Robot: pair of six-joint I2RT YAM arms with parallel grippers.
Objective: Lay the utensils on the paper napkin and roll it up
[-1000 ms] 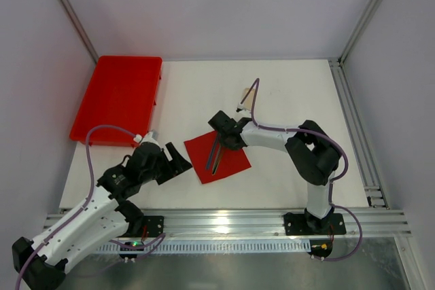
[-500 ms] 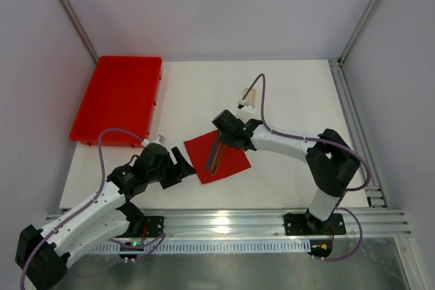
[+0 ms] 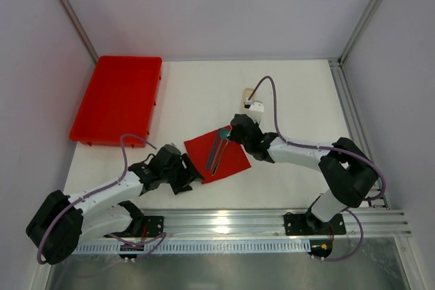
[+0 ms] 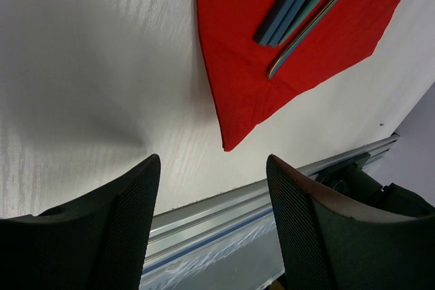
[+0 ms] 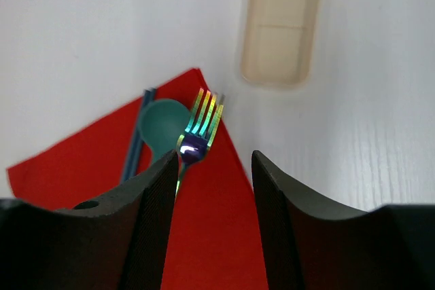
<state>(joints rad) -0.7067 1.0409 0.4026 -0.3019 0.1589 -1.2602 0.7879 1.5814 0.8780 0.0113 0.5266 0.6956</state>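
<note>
Utensils [image 3: 216, 152] lie side by side on the red paper napkin [image 3: 235, 161] at mid surface [image 3: 292, 93], so right claw [image 5: 212, 168] hangs jaws apart & empty over the fork [image 5: 200, 120] head, while left claw [image 4: 212, 168], also spread w/ nothing in it, faces napkin's near corner, prob. to start rolling.

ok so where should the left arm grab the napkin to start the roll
Probably the bare near corner of the paper napkin, approached low from the side of the left gripper. That corner points between its open jaws, and the utensils rest further in, clear of a pinch.
</note>
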